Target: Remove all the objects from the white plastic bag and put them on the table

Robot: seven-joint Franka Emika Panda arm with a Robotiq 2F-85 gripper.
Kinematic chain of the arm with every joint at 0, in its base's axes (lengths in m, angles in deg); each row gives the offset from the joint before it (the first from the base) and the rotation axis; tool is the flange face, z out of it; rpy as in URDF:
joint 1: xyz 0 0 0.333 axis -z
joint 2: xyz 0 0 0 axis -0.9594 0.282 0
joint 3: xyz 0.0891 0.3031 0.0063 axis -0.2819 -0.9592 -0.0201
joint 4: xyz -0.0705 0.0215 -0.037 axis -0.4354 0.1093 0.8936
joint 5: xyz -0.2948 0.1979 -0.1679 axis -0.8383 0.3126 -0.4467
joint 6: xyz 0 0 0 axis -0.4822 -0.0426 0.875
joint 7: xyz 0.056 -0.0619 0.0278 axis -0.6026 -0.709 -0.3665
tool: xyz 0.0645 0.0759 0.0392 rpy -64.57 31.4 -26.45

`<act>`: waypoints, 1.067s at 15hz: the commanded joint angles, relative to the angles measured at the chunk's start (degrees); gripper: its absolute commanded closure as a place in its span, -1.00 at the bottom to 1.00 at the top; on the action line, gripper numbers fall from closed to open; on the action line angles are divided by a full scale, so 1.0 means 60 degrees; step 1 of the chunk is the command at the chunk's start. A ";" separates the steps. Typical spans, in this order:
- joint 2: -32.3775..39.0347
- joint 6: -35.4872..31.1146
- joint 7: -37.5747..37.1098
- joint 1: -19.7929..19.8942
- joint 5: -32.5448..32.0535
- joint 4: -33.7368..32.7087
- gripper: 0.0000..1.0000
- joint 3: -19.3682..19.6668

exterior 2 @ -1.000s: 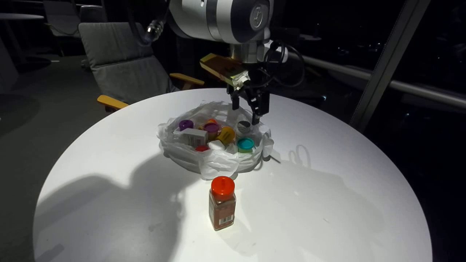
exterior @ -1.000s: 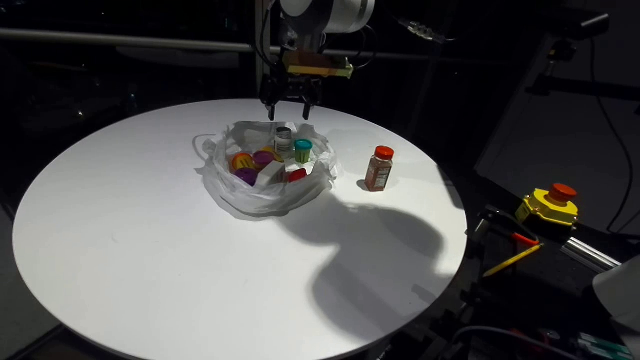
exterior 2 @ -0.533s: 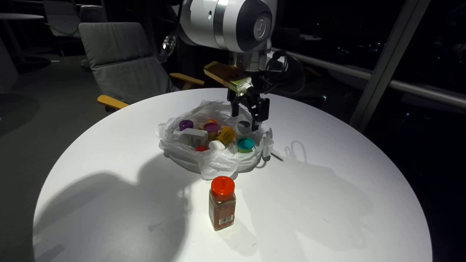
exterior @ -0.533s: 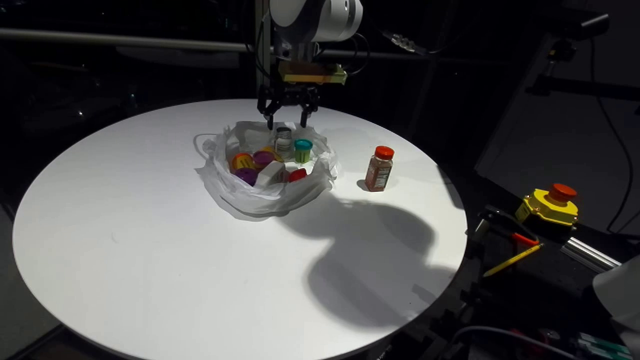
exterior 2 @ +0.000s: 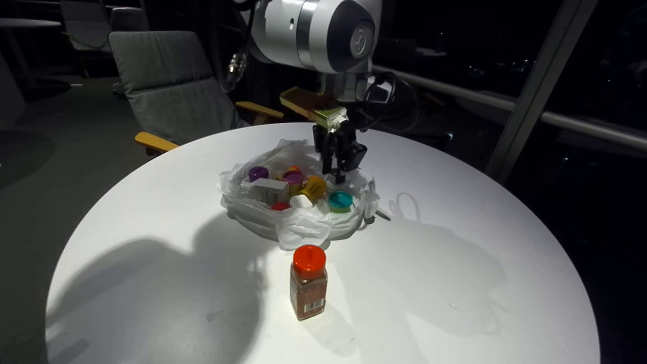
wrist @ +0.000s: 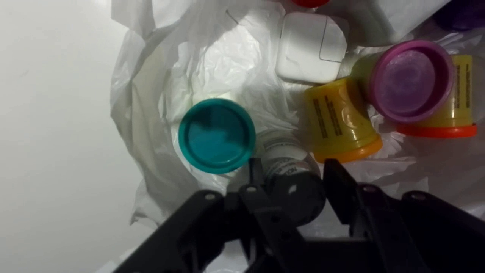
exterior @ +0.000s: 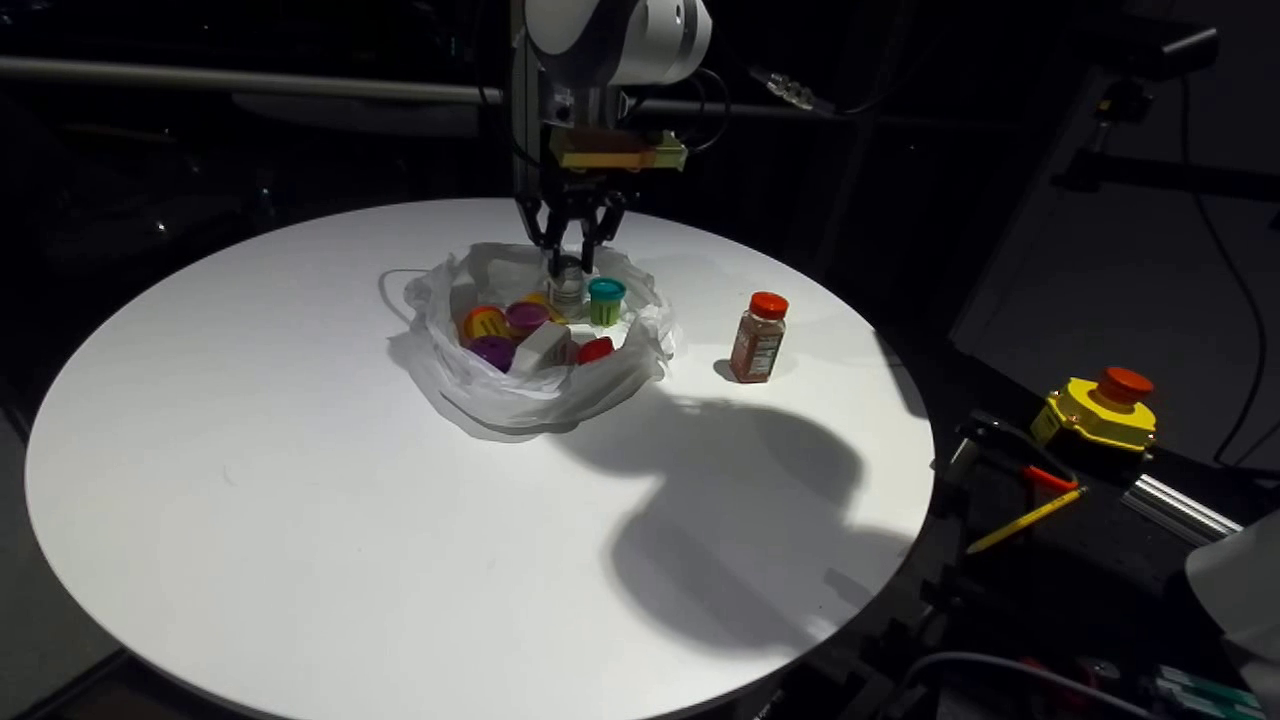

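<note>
The white plastic bag (exterior: 520,405) lies spread on the round table (exterior: 350,560), its top gaping. My gripper (wrist: 292,167) is down at the bag's far part, with a clear bottle with a dark lid (wrist: 286,163) between its fingers, which press on both sides of the lid. The bottle still stands in the bag. Close beside it are a teal-lidded tub (wrist: 216,135) and a yellow tub with an orange lid (wrist: 341,117). Also inside are a purple-lidded tub (wrist: 413,81), a white block (wrist: 310,47), a white box (exterior 2: 270,191), a purple-topped thing (exterior 2: 258,174) and a red lid (exterior: 595,349).
A spice jar with a red lid (exterior 2: 309,288) stands upright on the table outside the bag. Past the table's edge are a yellow emergency stop (exterior: 1100,415) and a pencil (exterior: 1027,520). A grey chair (exterior 2: 172,91) stands behind the table.
My gripper has come down into the bag over the dark-lidded bottle, and its fingers have drawn together from wide apart onto the lid. The things in the bag have not visibly moved.
</note>
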 commanded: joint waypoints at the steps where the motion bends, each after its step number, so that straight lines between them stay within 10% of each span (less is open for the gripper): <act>1: 0.0091 0.0415 0.0125 -0.0089 0.0180 -0.0288 0.63 -0.0034; 16: -0.5082 -0.0008 -0.3171 -0.2191 -0.1496 0.5270 0.63 0.0298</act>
